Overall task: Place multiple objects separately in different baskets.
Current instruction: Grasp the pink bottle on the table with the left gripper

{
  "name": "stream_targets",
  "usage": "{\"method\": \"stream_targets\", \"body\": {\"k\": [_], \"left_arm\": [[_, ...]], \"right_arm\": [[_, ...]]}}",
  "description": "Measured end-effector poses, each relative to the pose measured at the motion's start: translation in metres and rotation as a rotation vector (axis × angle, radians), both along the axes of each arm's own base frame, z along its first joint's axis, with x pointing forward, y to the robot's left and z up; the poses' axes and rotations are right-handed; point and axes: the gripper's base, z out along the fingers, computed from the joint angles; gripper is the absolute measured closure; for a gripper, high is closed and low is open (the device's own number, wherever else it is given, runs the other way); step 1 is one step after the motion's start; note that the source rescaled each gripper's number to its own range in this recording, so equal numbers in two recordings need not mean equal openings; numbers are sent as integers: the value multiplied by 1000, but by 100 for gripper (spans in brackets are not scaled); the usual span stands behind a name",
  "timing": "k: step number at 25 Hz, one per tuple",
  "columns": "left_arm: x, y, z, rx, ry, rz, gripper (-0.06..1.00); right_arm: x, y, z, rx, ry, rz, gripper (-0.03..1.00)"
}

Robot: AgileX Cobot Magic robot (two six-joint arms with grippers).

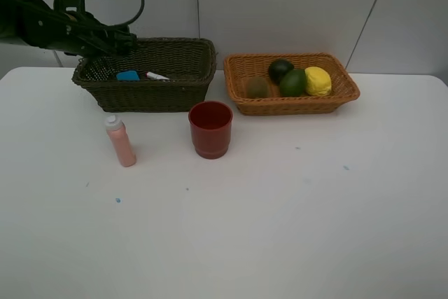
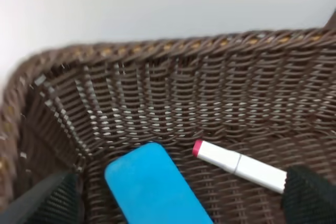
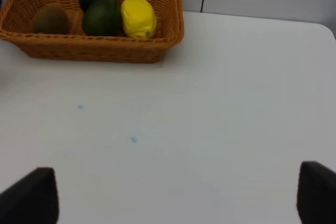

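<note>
Dark-brown wicker basket [image 1: 175,94] holds one blue eraser [image 2: 152,187] and one white marker [image 2: 239,165] below the parted left gripper [image 2: 184,198]. One orange wicker basket [image 3: 94,51], ahead of the parted right gripper [image 3: 173,195] across bare white tabletop [image 3: 220,103], holds four fruits [image 3: 102,17].

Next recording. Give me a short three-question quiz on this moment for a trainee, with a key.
1. Multiple choice: what lies in the dark wicker basket?
A) two spoons
B) a blue eraser and a white marker
C) a toy car
2. True or false: the red cup and the pink bottle stand on the table, outside both baskets.
3. Fill in: the orange wicker basket holds ___ fruits.
Key: 1 B; 2 true; 3 four.
</note>
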Motion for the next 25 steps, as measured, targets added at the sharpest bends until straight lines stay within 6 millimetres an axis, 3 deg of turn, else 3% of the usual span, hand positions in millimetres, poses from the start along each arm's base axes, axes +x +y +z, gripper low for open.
{"method": "stream_targets", "body": {"k": [9,13,18,23,25], "left_arm": [[-59,7,97,450,-9,-353,-6],[-84,6,113,532,46,-506,-6],[-96,-1,110,298,171,-449,-6],[-102,-17,103,-210,337,-48,-6],[-105,-25,95,-318,361,72,-6]], "right_arm": [[0,0,0,0,0,0,-3],[0,0,0,0,0,0,-3],[0,0,0,0,0,0,-3],[0,0,0,0,0,0,-3],[0,0,0,0,0,0,-3]]}}
